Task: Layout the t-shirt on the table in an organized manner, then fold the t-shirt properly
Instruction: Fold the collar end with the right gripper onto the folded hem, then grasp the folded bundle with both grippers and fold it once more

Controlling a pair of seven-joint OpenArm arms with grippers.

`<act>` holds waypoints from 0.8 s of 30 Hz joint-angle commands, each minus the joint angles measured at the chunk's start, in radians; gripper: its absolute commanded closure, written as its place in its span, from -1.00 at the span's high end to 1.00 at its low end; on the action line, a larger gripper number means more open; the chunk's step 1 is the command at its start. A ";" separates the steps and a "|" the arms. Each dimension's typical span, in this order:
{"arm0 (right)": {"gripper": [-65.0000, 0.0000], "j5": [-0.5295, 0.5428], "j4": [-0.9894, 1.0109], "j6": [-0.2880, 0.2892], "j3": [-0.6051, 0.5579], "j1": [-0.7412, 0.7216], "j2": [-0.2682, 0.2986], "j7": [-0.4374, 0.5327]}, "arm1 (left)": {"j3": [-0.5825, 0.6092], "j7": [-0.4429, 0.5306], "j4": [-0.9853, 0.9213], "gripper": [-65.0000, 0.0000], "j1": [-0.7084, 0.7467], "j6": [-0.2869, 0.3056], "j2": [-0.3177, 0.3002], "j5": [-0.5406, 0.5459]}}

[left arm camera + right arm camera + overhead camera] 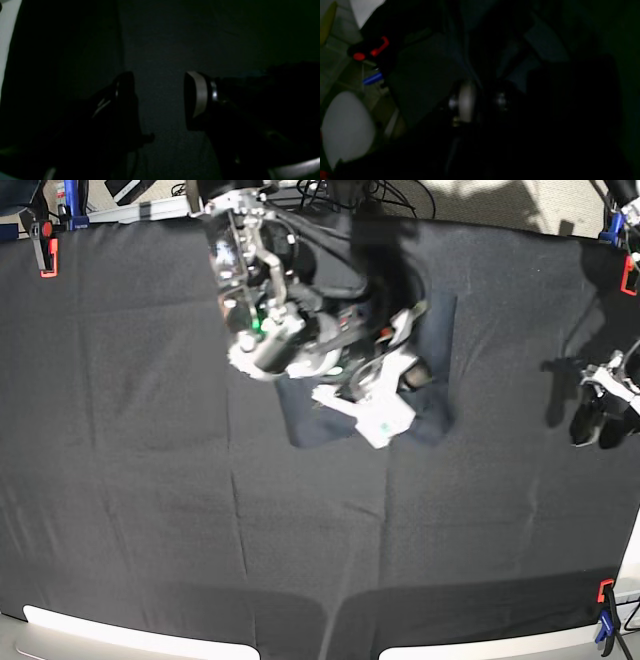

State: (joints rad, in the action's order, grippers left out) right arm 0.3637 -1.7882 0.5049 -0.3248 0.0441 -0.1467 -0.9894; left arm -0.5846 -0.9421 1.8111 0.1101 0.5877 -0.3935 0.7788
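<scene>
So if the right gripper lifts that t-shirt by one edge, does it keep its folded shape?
Probably not. The t-shirt is thin cloth lying in soft folds on the table, so it would likely droop and unfold. It looks light for its size, and its slight sheen hints it may slide.

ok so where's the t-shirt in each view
base: t-shirt top centre, bunched under the right arm, its right claw over it.
right wrist: dim folds of t-shirt upper right.
left wrist: too dark to tell shirt from cloth.
shared landmark: the orange-and-blue clamp, also at a table corner in base.
</scene>
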 commanded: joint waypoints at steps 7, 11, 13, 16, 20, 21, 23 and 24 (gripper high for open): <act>-0.15 0.294 -0.016 0.071 -0.035 -0.016 -0.010 0.024 | -0.005 0.024 0.017 -0.09 -0.010 0.004 -0.014 0.019; -0.15 0.372 -0.036 0.089 -0.035 -0.047 -0.010 -0.009 | -0.005 0.024 0.017 -0.09 -0.010 0.004 -0.014 0.019; -0.15 0.357 -0.060 0.089 -0.025 -0.076 -0.010 -0.056 | -0.005 0.024 0.017 -0.09 -0.010 0.004 -0.014 0.020; -0.15 0.246 -0.105 0.089 0.022 -0.115 -0.010 -0.096 | -0.005 0.015 0.017 -0.09 -0.007 0.004 -0.014 0.079; -0.15 0.060 -0.119 0.089 0.146 -0.131 -0.010 -0.048 | -0.004 -0.078 0.018 -0.11 0.005 0.013 -0.008 0.237; -0.17 0.039 -0.119 0.088 0.180 -0.134 -0.010 -0.028 | -0.004 -0.106 0.019 -0.14 0.008 0.026 0.000 0.266; -0.29 0.028 -0.119 0.088 0.236 -0.148 -0.003 -0.004 | -0.003 -0.185 0.026 -0.30 0.013 0.063 0.026 0.358; -0.38 0.027 -0.119 0.088 0.260 -0.159 0.014 -0.004 | -0.003 -0.225 0.035 -0.41 0.018 0.077 0.044 0.411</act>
State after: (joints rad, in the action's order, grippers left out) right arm 0.3702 -1.8874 0.5865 -0.0639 -0.0929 -0.1318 -1.0206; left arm -0.5835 -1.1938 1.8225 0.1394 0.6533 -0.3351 1.1614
